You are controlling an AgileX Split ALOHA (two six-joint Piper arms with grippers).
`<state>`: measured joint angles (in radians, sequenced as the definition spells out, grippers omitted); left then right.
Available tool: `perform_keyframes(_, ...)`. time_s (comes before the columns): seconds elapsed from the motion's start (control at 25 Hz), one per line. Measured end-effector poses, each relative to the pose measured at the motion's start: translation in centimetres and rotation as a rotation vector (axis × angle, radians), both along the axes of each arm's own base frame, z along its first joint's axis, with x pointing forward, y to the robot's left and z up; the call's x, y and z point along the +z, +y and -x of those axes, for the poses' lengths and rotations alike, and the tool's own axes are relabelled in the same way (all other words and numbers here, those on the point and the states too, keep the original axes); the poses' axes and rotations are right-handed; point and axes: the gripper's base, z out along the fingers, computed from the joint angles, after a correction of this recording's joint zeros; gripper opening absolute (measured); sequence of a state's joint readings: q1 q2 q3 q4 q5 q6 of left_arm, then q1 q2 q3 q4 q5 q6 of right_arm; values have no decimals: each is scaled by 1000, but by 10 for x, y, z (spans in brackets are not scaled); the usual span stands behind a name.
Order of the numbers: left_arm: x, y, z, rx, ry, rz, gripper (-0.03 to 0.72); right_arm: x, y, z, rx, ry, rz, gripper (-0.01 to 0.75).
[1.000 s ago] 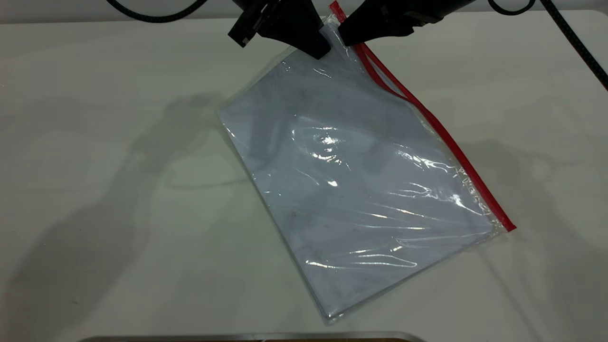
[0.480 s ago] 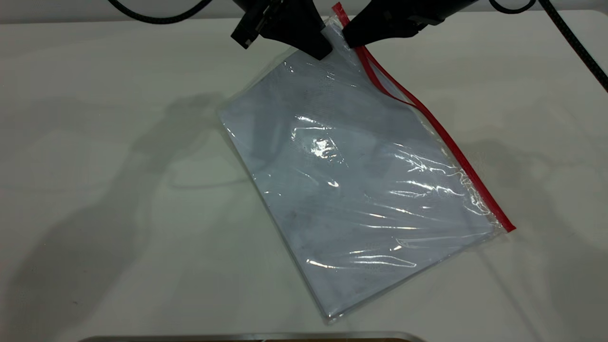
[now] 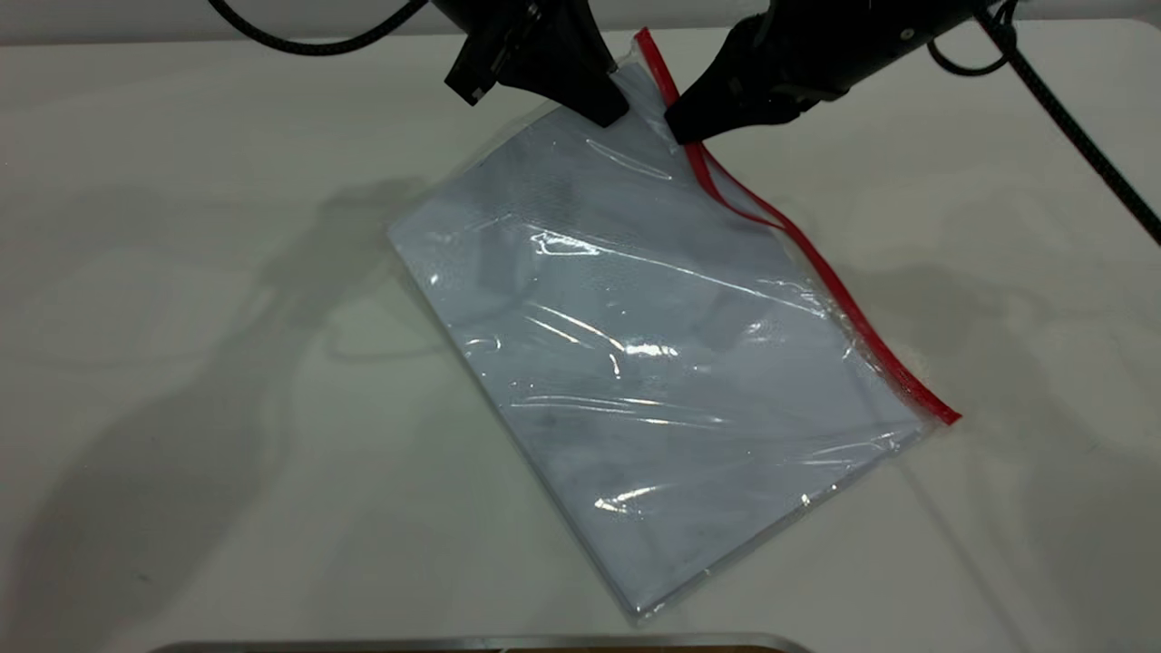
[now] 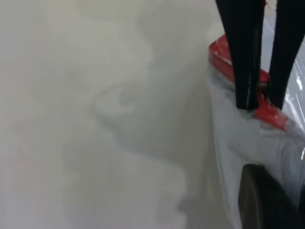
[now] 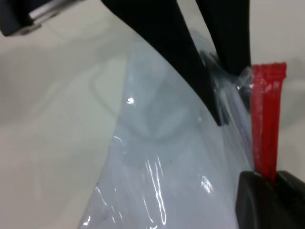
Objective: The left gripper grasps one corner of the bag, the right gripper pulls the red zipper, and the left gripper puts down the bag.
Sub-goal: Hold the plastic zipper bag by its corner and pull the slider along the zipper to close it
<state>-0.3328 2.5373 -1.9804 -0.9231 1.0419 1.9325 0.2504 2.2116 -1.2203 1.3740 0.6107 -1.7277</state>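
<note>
The bag (image 3: 653,363), a clear pouch with white sheets inside, lies tilted on the white table, its far end raised. The red zipper (image 3: 816,263) runs along its right long edge. My left gripper (image 3: 612,113) is shut on the bag's far corner, just left of where the red strip ends. My right gripper (image 3: 680,134) is shut on the red zipper right beside it. The strip is split into two lines just below the right gripper. In the right wrist view my right gripper (image 5: 272,179) clamps the red zipper (image 5: 267,119). In the left wrist view one left finger (image 4: 259,200) shows behind plastic.
The white table (image 3: 181,363) extends on both sides of the bag. A metal edge (image 3: 481,644) lies along the near border. Black cables (image 3: 1079,127) trail from the arms at the far side.
My right gripper has slid a short way down the red zipper, away from the held corner. The bag has shifted slightly to the left. My left gripper has stayed on the corner.
</note>
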Motion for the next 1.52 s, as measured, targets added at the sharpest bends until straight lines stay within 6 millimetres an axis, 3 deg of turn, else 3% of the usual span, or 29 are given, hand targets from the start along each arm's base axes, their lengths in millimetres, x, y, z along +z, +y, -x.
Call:
perform_keyframes(0.72,1,33,-14,127,88,28,54,-18,-9,-2,-16,-13,147,47)
perform_keyframes(1.12,7,51,-23,188,93,49,54,-28,-55,-3,-109,139,204,53)
perform_keyframes(1.52,7,52,-23,191,96,48,54,-33,-86,17,-104,439,278,62)
